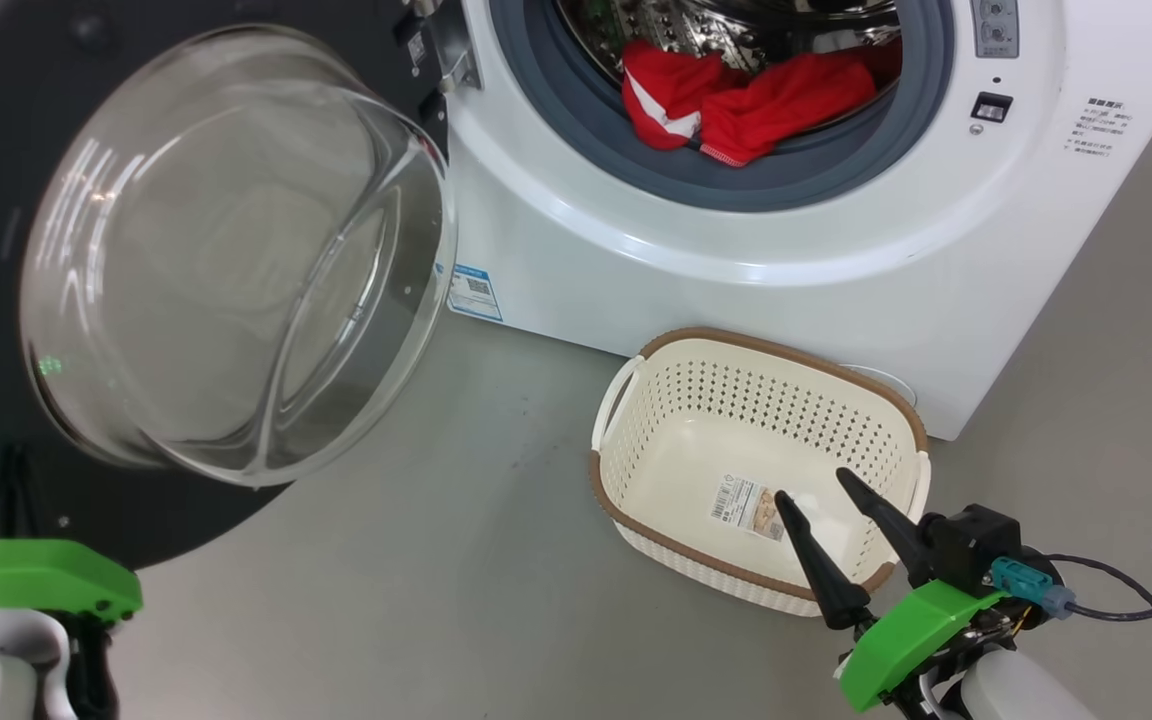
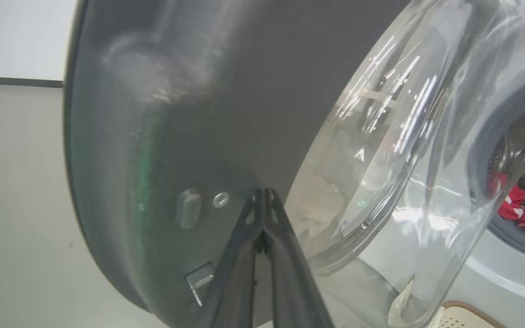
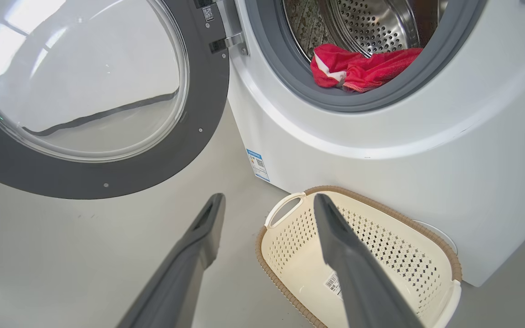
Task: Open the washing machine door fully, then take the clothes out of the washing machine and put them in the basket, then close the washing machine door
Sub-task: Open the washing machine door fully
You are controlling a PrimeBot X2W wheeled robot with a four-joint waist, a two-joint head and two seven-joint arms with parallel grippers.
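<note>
1. While its 2 fingers are pressed together with nothing between them, the left gripper (image 2: 264, 195) points its tips at the dark inner rim of the washing machine door (image 1: 236, 260), just beside a small screw (image 2: 220, 199); whether they touch it cannot be told.
2. The door stands swung out on the robot's left, with its glass bowl bulging toward the head camera.
3. The right gripper (image 1: 811, 485) is spread wide, holds nothing and hovers over the near rim of the basket (image 1: 786, 350).
4. The basket sits on the floor just before the washing machine (image 1: 736, 290).
5. The clothes (image 1: 736, 100) lie at the drum's mouth on the grey ring (image 1: 576, 110), well apart from both grippers.
</note>
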